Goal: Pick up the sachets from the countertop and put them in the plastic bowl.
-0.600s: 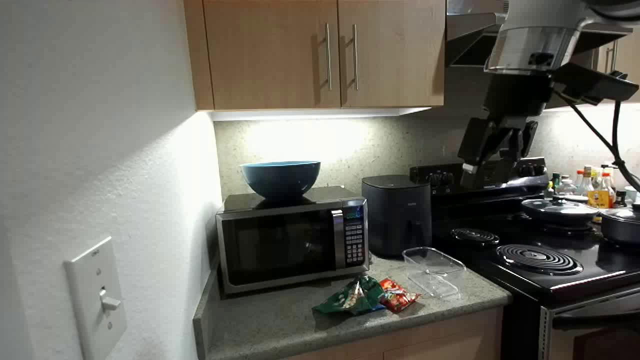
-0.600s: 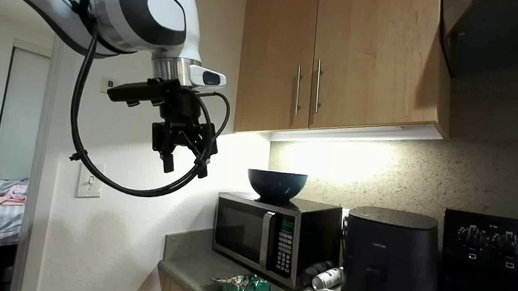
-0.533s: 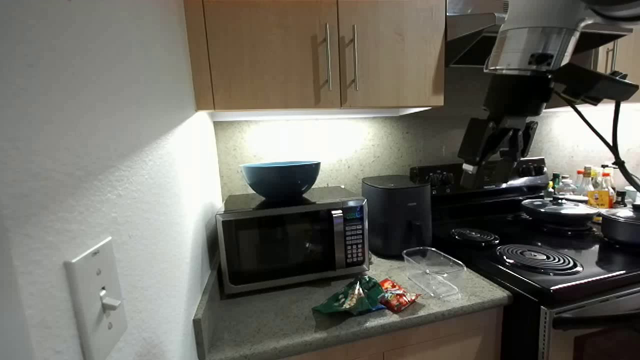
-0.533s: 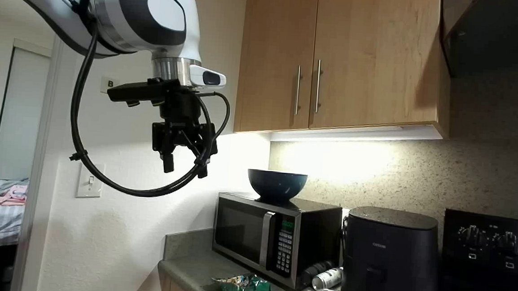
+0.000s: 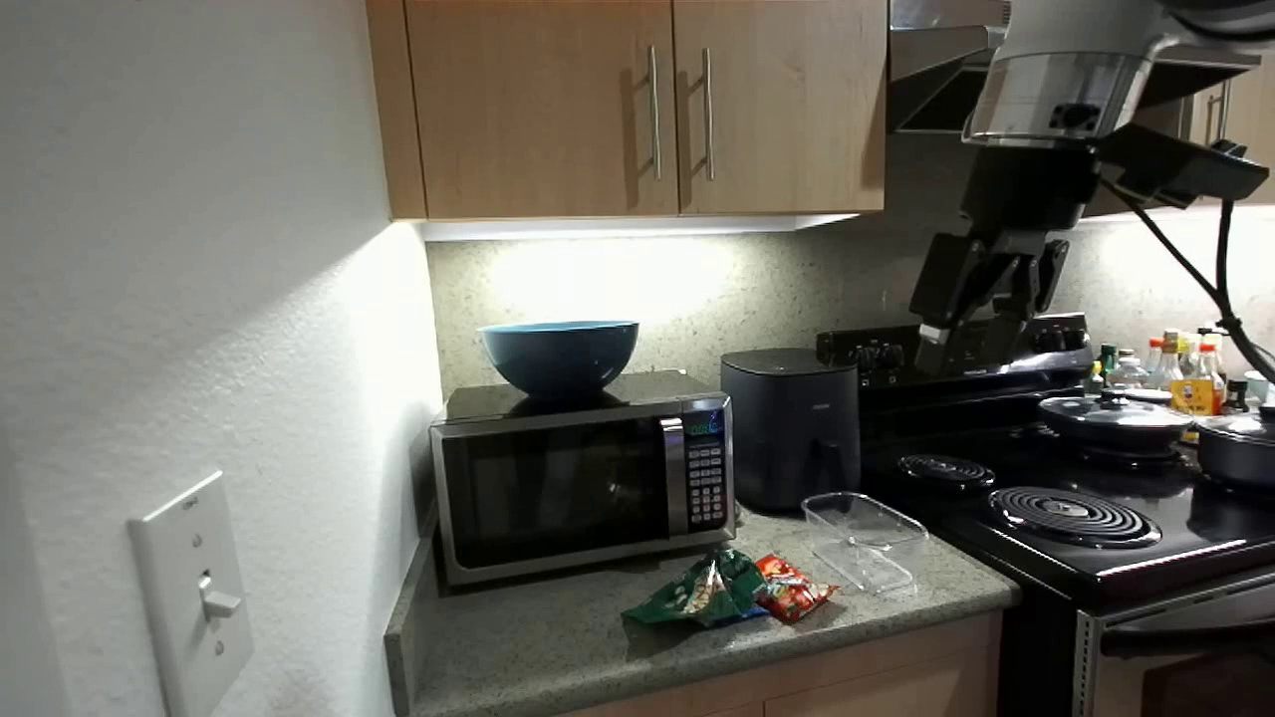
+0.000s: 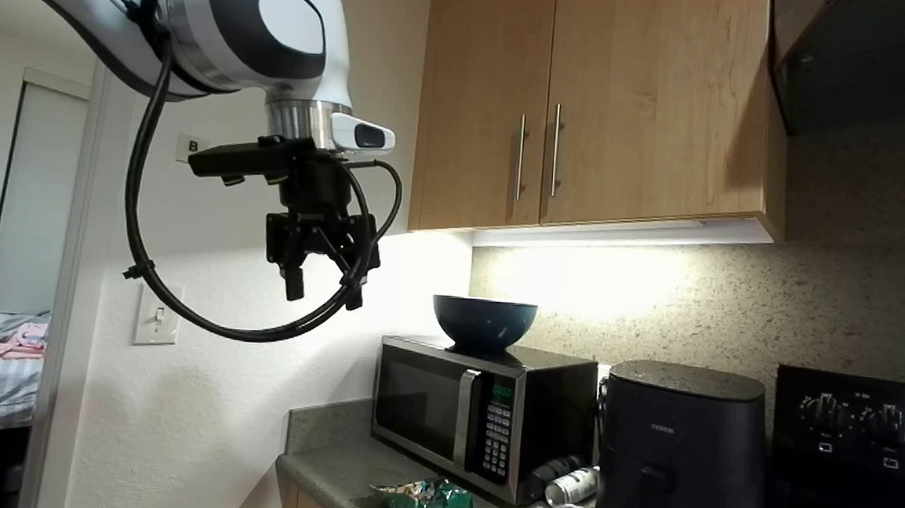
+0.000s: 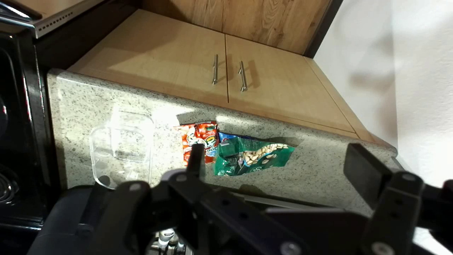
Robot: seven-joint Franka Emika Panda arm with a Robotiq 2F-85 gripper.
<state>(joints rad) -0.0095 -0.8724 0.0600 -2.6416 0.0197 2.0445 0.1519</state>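
Stretching its long axis across your wrist view, the green sachet (image 7: 253,157) points one end toward the white wall (image 7: 424,71); the red-orange sachet (image 7: 200,134) lies beside the other. Both rest on the speckled countertop (image 5: 538,637) before the microwave (image 5: 558,488). Your gripper (image 6: 324,292) hangs high, jaws apart.

Robot arm (image 6: 274,27) bent, hand (image 6: 324,292) pointing down, fingers (image 7: 362,173) spread
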